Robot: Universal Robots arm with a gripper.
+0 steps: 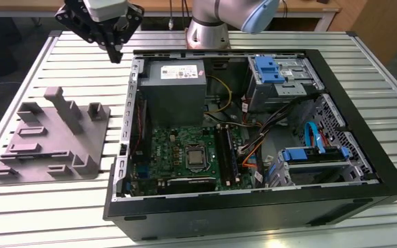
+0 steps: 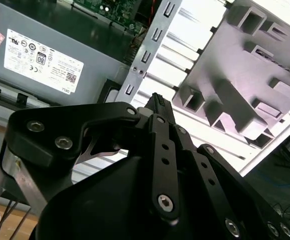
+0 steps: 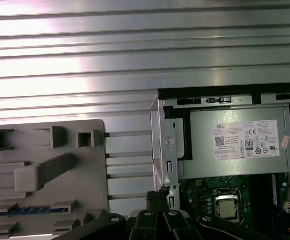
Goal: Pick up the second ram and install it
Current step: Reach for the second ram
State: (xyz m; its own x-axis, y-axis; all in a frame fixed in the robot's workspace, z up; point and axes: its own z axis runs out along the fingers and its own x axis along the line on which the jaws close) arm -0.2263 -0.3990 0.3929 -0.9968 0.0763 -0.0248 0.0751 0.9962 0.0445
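None of the work on the second stick looks done from here. The claw (image 1: 116, 56) hangs above the slatted table (image 1: 40, 77) with its fingers pressed together and nothing between them. In the first wrist view the second ram (image 3: 19, 212) shows as a thin blue edge in a slot of the grey holder tray (image 1: 47, 173), below the claw and well apart from it. So I'd judge that both lifting and seating are left to do. On the claw's other side stands the open computer case (image 1: 254, 217). Its power supply (image 1: 174, 93) is nearest the claw and the motherboard (image 1: 171, 150) lies beyond. The long black memory slots (image 1: 227, 155) sit low between cables and case walls, a tight reach. I cannot tell whether one is filled.
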